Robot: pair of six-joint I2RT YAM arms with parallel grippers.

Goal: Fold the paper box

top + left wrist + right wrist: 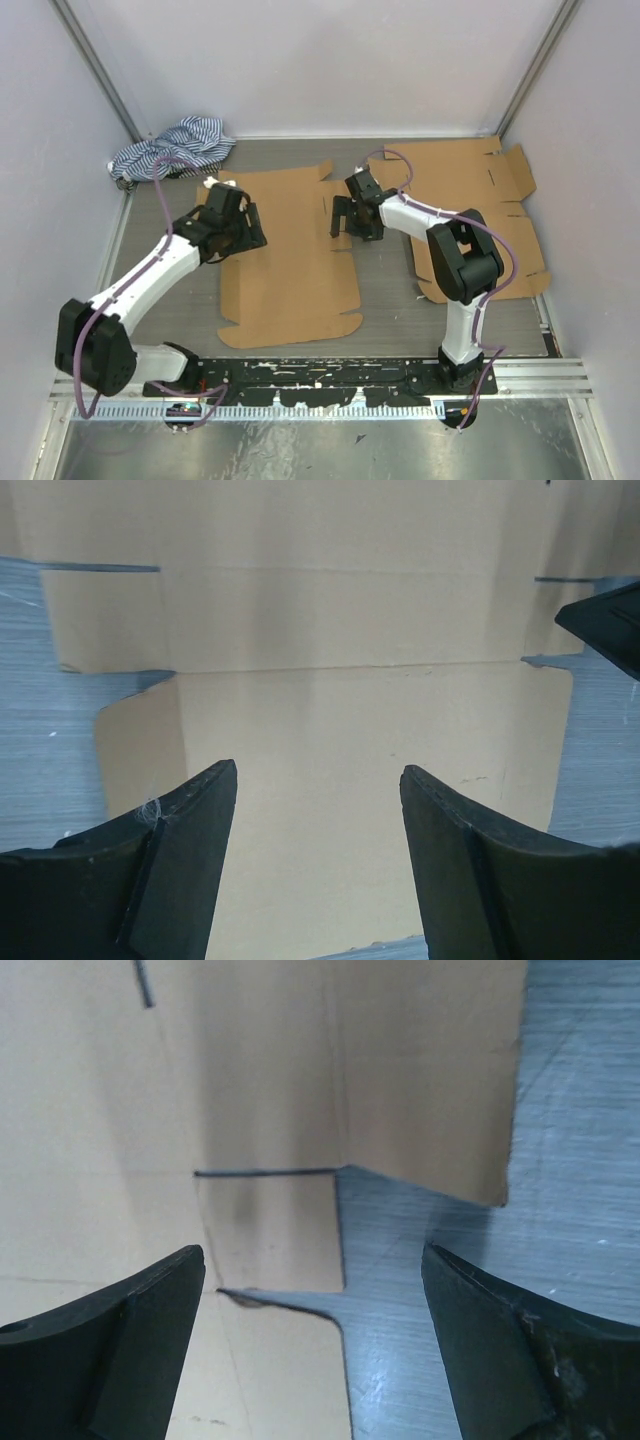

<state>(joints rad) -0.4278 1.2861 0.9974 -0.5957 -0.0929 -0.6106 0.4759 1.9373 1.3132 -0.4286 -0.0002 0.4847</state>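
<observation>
Plain pale walls close the space in on three sides and meet at two slanting metal corner posts. The table top is grey with a fine streaked grain, plain to see in both wrist views. A ribbed aluminium rail runs along its near edge, with a dull metal sheet below it. A crumpled blue-striped cloth lies in the far left corner. The light is soft and even, and the shadows are faint.

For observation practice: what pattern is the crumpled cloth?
The cloth has blue-and-white stripes, clearest from the top view.
</observation>
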